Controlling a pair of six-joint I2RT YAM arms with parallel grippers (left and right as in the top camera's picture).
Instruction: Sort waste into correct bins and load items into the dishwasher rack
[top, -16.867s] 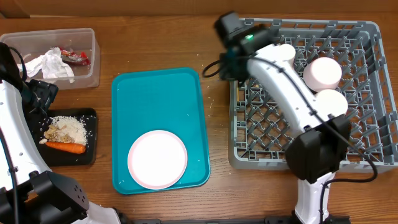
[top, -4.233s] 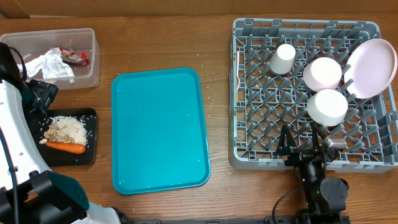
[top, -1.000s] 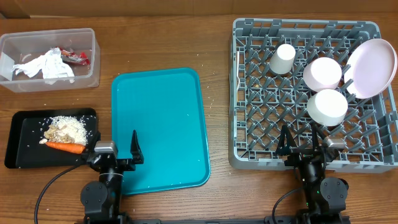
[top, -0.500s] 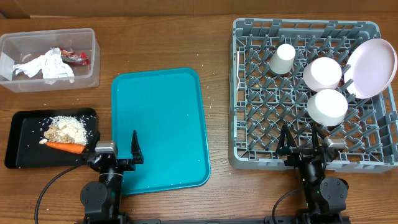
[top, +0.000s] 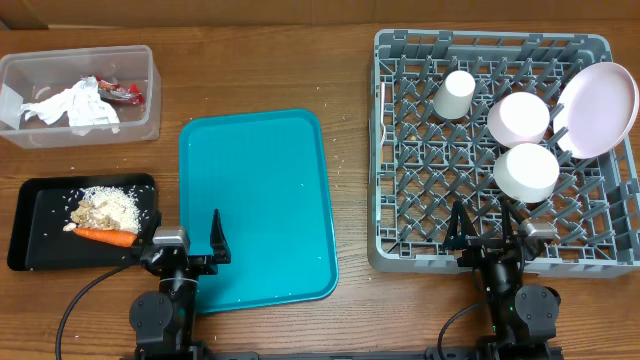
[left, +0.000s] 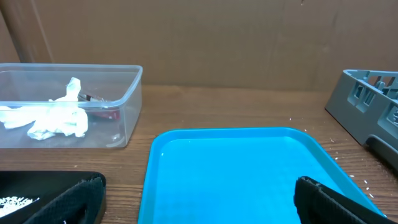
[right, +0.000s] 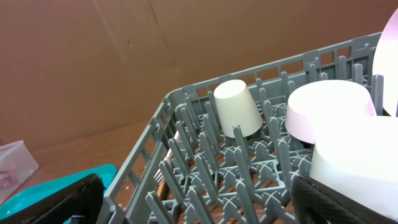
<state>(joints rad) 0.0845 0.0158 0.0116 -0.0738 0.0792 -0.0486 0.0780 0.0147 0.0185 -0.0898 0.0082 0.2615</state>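
Right: rack (top: 420, 215) holding cup (top: 455, 94), far bowl (top: 518, 117), near bowl (top: 527, 171), plate (top: 600, 108) at far-right edge.
Centre: serving tray (top: 255, 205).
Far left: tub (top: 138, 118), napkin (top: 75, 105) and wrapper (top: 125, 92) inside.
Near left: shallow tray (top: 40, 215), rice (top: 115, 203) and carrot (top: 105, 236) on it.

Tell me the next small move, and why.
Probably none; sorting looks done. The teal tray looks bare, napkin sits in the clear tub, carrot in the black tray, cup, bowls, plate in the rack; left gripper and right gripper open.
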